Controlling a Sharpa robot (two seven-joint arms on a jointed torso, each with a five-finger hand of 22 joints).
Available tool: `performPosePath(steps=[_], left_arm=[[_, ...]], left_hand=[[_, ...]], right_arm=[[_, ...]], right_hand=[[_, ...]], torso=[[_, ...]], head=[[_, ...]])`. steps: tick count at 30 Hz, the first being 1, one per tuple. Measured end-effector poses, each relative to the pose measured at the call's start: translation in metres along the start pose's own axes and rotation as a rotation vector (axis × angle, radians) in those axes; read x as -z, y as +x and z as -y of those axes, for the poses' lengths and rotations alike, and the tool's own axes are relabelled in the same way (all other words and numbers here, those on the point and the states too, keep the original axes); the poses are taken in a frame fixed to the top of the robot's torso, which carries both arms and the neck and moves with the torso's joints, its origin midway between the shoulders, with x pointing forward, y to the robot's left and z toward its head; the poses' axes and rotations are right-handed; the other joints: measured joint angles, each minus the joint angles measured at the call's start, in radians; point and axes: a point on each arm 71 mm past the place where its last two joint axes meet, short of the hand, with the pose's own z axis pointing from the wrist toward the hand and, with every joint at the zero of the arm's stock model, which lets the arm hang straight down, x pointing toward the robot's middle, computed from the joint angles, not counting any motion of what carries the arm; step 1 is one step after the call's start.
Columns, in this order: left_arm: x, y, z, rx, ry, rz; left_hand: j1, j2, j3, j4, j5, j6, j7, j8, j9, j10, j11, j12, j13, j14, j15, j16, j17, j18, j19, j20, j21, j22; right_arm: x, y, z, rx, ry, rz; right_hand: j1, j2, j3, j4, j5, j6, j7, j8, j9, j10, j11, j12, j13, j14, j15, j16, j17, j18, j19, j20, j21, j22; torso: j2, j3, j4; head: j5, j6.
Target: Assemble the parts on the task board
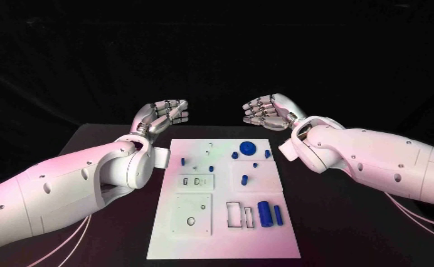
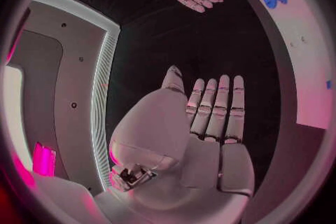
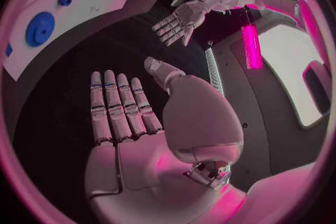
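I have both hands moving beyond the far edge of the task board [image 1: 226,242], left hand [image 1: 164,115] off its far-left corner and right hand [image 1: 268,110] off its far-right corner, each empty with fingers extended side by side, touching nothing. The blue parts lie loose across the board: a round disc [image 1: 247,148] at the far right and cylinders [image 1: 265,214] at the near right. By my reading, assembly is barely begun, with nearly every piece still to seat.

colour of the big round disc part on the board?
Blue; the disc shows best in the right wrist view.
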Motion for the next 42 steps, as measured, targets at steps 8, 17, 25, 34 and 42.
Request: performPosePath(steps=[8, 17, 25, 34, 42], left_arm=[[0.011, 0.002, 0.012, -0.004, 0.01, -0.062], [0.025, 0.009, 0.024, 0.017, 0.011, -0.139], [0.033, 0.014, 0.032, 0.033, 0.013, -0.185], [0.036, 0.015, 0.038, 0.043, 0.014, -0.206], [0.038, 0.015, 0.041, 0.047, 0.013, -0.213]], left_hand=[[0.054, 0.001, -0.039, -0.003, 0.004, 0.092, 0.018, 0.018, 0.034, 0.144, -0.014, 0.0, 0.005, 0.139, -0.023, 0.02, 0.052, 0.005, 0.112, -0.02, 0.014, -0.008], [0.08, -0.009, -0.104, 0.001, -0.029, 0.124, 0.019, 0.022, 0.064, 0.193, -0.018, -0.029, 0.006, 0.184, -0.032, 0.02, 0.099, 0.005, 0.183, -0.031, 0.021, -0.018], [0.08, -0.009, -0.111, -0.001, -0.029, 0.125, 0.019, 0.022, 0.065, 0.193, -0.018, -0.029, 0.006, 0.184, -0.032, 0.02, 0.102, 0.005, 0.192, -0.032, 0.025, -0.018], [0.074, -0.015, -0.13, -0.001, -0.029, 0.125, 0.019, 0.02, 0.069, 0.193, -0.018, -0.033, 0.006, 0.184, -0.032, 0.012, 0.112, 0.005, 0.208, -0.034, 0.029, -0.019], [0.074, -0.015, -0.136, -0.001, -0.029, 0.121, 0.023, 0.017, 0.07, 0.185, -0.018, -0.033, 0.004, 0.184, -0.032, 0.01, 0.115, 0.005, 0.214, -0.033, 0.029, -0.019]], right_arm=[[-0.006, -0.004, -0.017, 0.235, -0.037, -0.096], [-0.005, 0.01, -0.03, 0.539, -0.063, -0.232], [-0.006, 0.019, -0.033, 0.722, -0.064, -0.27], [-0.008, 0.028, -0.028, 0.8, -0.044, -0.287], [-0.009, 0.029, -0.024, 0.833, -0.022, -0.29]], right_hand=[[-0.004, -0.018, 0.006, -0.02, 0.0, 0.086, 0.021, 0.008, 0.031, 0.112, -0.028, -0.009, 0.005, 0.123, -0.032, 0.022, 0.045, 0.015, 0.105, -0.022, 0.019, -0.001], [-0.022, -0.079, 0.028, -0.035, 0.008, 0.189, -0.036, 0.027, 0.135, 0.296, -0.101, -0.039, 0.049, 0.418, -0.138, 0.199, 0.276, 0.016, 0.361, -0.132, 0.187, 0.088], [-0.035, -0.12, -0.002, 0.022, 0.004, 0.194, -0.041, -0.021, 0.202, 0.274, -0.107, -0.049, 0.11, 0.466, -0.159, 0.579, 0.58, 0.016, 0.389, -0.164, 0.422, 0.28], [-0.002, -0.129, 0.003, 0.05, 0.035, 0.195, -0.04, -0.053, 0.235, 0.237, -0.102, -0.049, 0.133, 0.591, -0.152, 1.037, 0.927, -0.024, 0.492, -0.164, 0.869, 0.797], [0.01, -0.126, 0.032, 0.046, 0.019, 0.198, -0.037, -0.062, 0.243, 0.223, -0.098, -0.049, 0.134, 0.603, -0.15, 1.125, 1.007, -0.04, 0.565, -0.161, 1.009, 0.981]], torso=[[0.029, -0.0024, 0.0089], [0.066, -0.0102, 0.0227], [0.092, -0.0182, 0.0314], [0.109, -0.0245, 0.0395], [0.119, -0.0271, 0.0439]], head=[[-0.009, -0.004], [-0.026, 0.001], [-0.035, 0.003], [-0.035, -0.001], [-0.036, -0.002]])
